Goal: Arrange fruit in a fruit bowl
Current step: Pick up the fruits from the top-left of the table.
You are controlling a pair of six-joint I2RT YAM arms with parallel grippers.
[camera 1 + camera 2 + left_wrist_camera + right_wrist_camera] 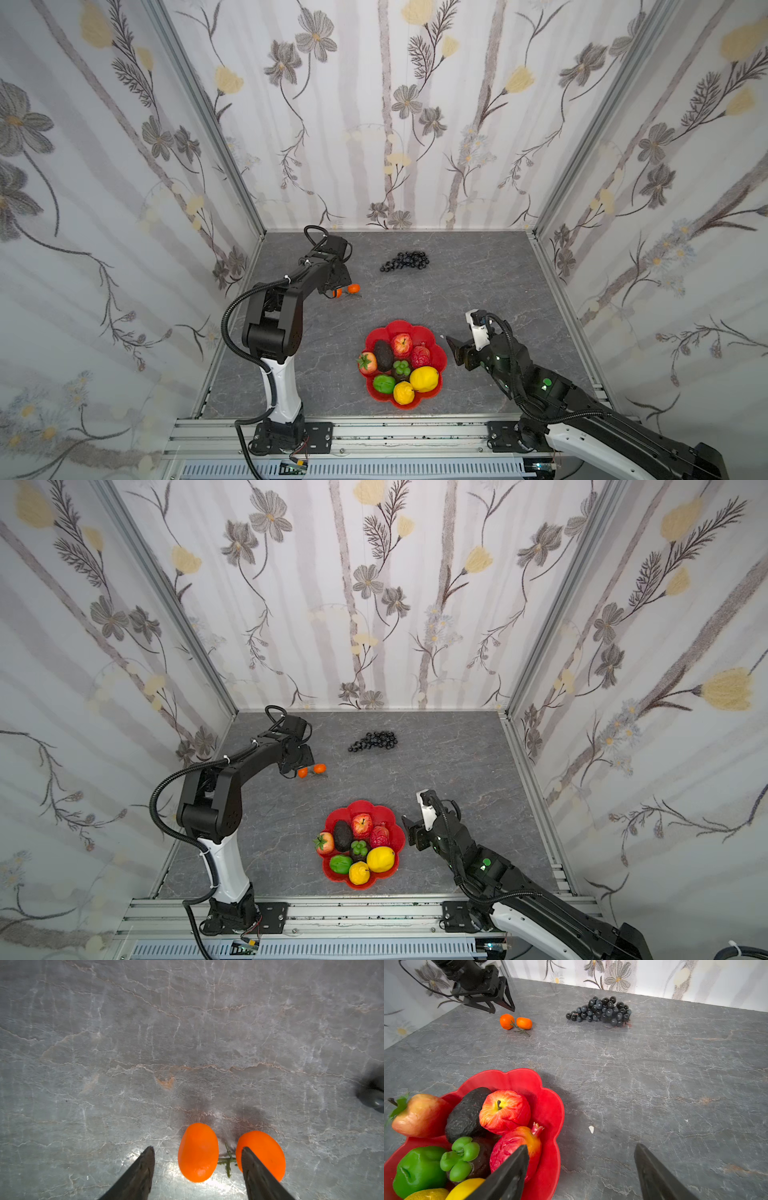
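Observation:
The red scalloped fruit bowl (420, 331) (387, 813) (550, 1105) sits at the front centre. It holds an apple (401, 344), a black avocado (384, 355), a pomegranate (367, 362), a lemon (424, 378), a yellow pear (403, 392) and a green fruit (384, 384). Two tiny oranges (198, 1152) (268, 1151) (353, 288) joined by a stem lie on the table at the back left. My left gripper (197, 1148) (502, 1010) is open, its fingers above the oranges without touching them. Dark grapes (405, 261) (601, 1012) lie near the back. My right gripper (581, 1147) (454, 351) is open and empty beside the bowl's right rim.
A small white scrap (591, 1129) lies on the grey marbled table just right of the bowl. Floral walls close in the back and both sides. A metal rail (374, 432) carrying both arm bases runs along the front.

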